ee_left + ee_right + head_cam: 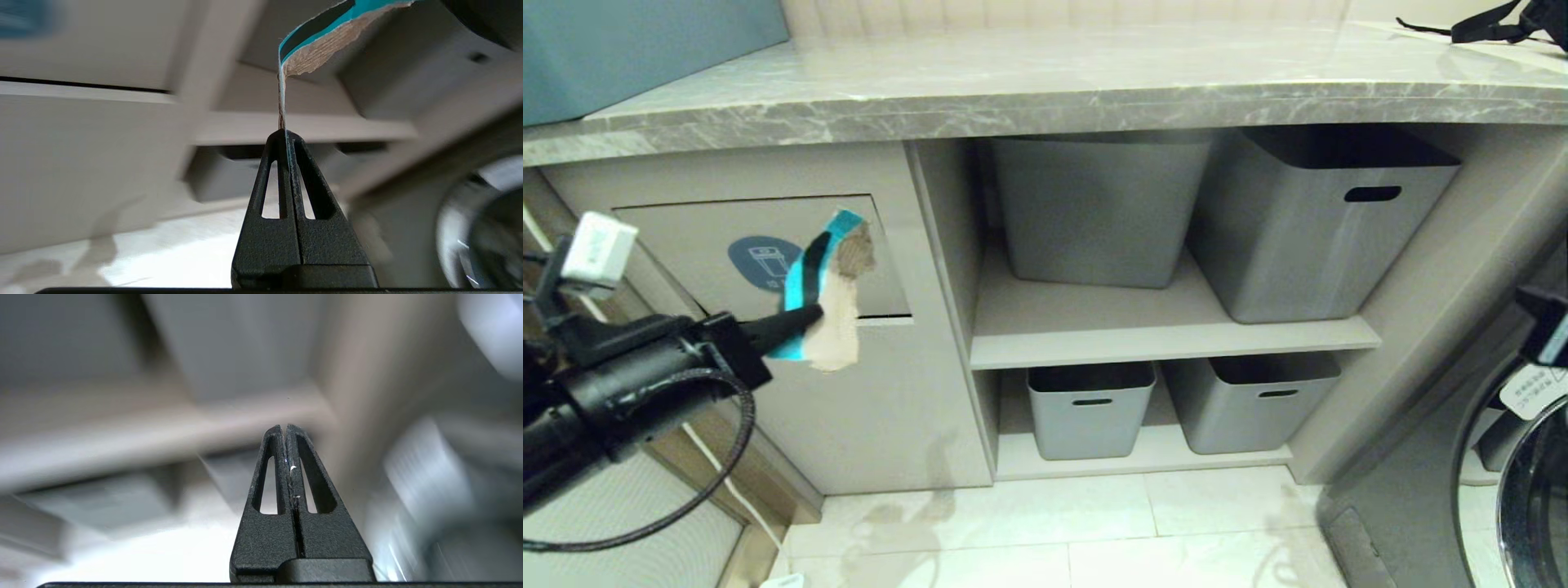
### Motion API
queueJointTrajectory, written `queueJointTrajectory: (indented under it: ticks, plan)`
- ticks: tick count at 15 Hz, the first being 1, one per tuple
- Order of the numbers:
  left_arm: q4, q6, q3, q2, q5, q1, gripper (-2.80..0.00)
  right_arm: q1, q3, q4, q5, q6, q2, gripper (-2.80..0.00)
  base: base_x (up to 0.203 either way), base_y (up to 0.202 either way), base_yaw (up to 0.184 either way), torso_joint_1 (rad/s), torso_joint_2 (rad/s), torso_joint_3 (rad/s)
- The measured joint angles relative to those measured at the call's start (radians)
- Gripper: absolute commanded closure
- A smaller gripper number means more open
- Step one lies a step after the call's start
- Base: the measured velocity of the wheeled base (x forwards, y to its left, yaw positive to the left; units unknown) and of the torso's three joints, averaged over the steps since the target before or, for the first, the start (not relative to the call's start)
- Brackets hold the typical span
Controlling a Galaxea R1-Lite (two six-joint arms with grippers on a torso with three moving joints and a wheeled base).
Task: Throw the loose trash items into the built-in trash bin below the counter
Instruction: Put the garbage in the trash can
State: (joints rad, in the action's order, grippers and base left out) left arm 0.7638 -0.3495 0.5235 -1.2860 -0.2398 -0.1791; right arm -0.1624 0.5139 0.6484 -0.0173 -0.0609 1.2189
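Your left gripper (810, 317) stands in front of the beige cabinet under the counter (1045, 90), its fingers pressed flat together on a torn cardboard scrap (829, 286) with teal-and-black print on one face and plain brown backing on the other. In the left wrist view the scrap (322, 45) is pinched edge-on at the very fingertips (286, 141) and curls over beyond them. In the head view the held scrap hangs in front of the right part of the built-in trash bin's flap (686, 245), just right of the round blue sticker (761, 261); you cannot tell from these views whether it touches the flap. The flap sits flush in the cabinet front, with only a dark line showing along its lower edge. Your right gripper (284, 428) is closed with nothing between its fingers; its surroundings are blurred in the right wrist view, and only a dark part of the arm (1543, 322) shows at the right edge of the head view. To the right of the bin, four grey plastic tubs (1094, 212) stand on two open shelves, and a washing machine door (1527, 482) shows at the far right. A black strap (1486, 28) lies on the counter's far right end.
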Motion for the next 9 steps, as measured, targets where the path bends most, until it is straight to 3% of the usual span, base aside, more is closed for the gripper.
queueJointTrajectory:
  ticks: [2,4,7,9]
  plan:
    - [-0.002,0.031,-0.052,0.058,0.000,0.126,0.00,-0.074,-0.232,-0.009,0.034,0.037,-0.159,0.00,0.000,0.000,0.000,0.000,0.00,0.000]
    - [0.004,0.098,-0.089,0.086,0.011,0.247,0.00,-0.102,-0.411,-0.069,0.137,0.093,-0.329,0.00,0.000,0.000,0.000,0.000,0.00,0.000]
    - [0.007,0.230,-0.112,0.076,0.035,0.397,0.00,-0.118,-0.472,-0.364,0.286,0.193,-0.609,0.00,0.000,0.000,0.000,0.000,0.00,0.000]
    - [0.012,0.281,-0.116,0.043,0.034,0.455,0.00,-0.124,-0.452,-0.611,0.338,0.241,-0.743,0.00,0.000,0.000,0.000,0.000,0.00,0.000]
